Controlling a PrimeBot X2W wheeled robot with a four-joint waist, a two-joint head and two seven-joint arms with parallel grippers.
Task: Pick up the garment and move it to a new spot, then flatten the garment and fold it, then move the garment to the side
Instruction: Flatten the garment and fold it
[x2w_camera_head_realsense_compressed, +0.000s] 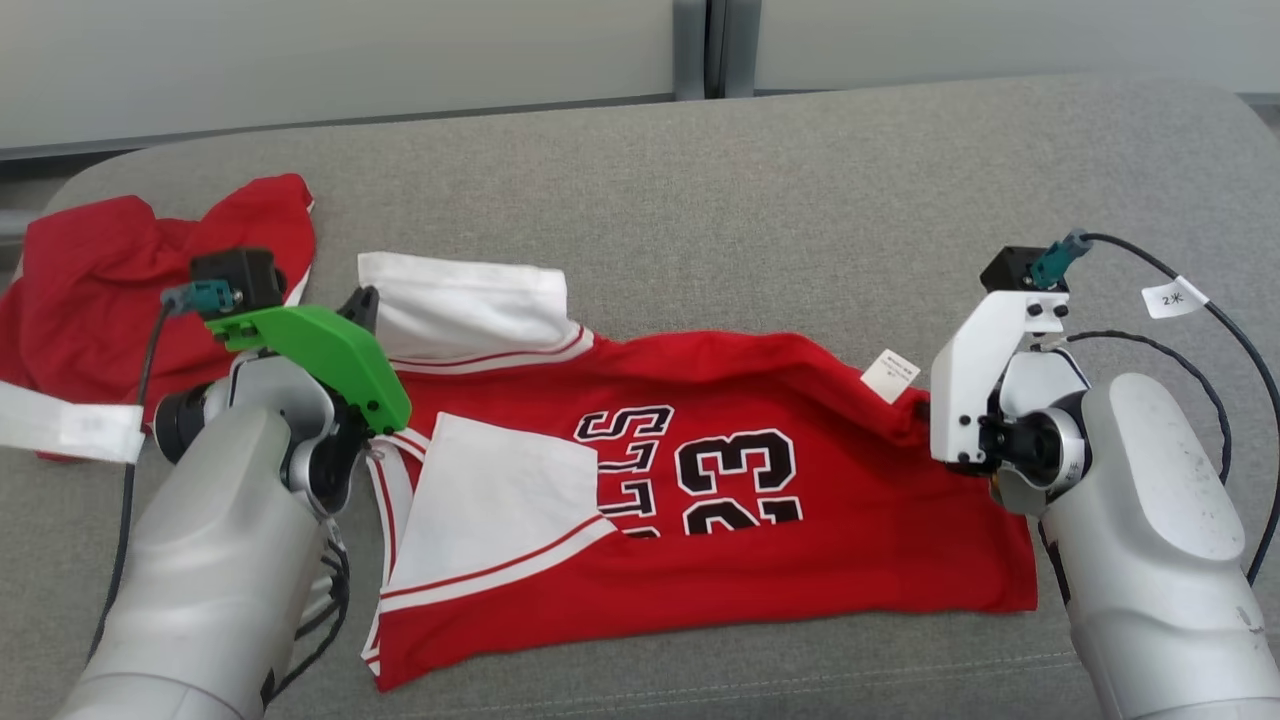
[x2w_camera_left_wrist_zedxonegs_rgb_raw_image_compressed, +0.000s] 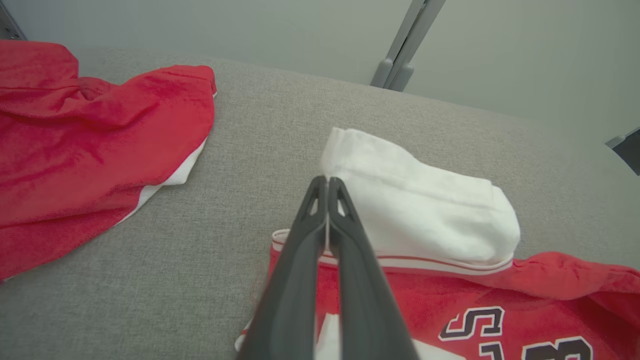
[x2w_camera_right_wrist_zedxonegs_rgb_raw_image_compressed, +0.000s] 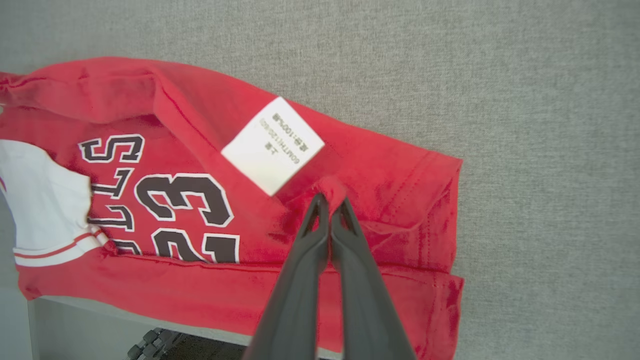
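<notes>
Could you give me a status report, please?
Left gripper shut at the white sleeve's edge, grip unclear. Right gripper shut, pinching the jersey near its label. Jersey partly folded on the table. Other red garment apart, left.

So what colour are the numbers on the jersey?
Black 23, outlined white; right wrist view best.

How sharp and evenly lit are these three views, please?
Head view: soft, even light, no glare, red basketball jersey with black numerals crisp. Left wrist view: dark left gripper fingers blurred close up. Right wrist view: white care label sharp, faint shadows in folds.
</notes>
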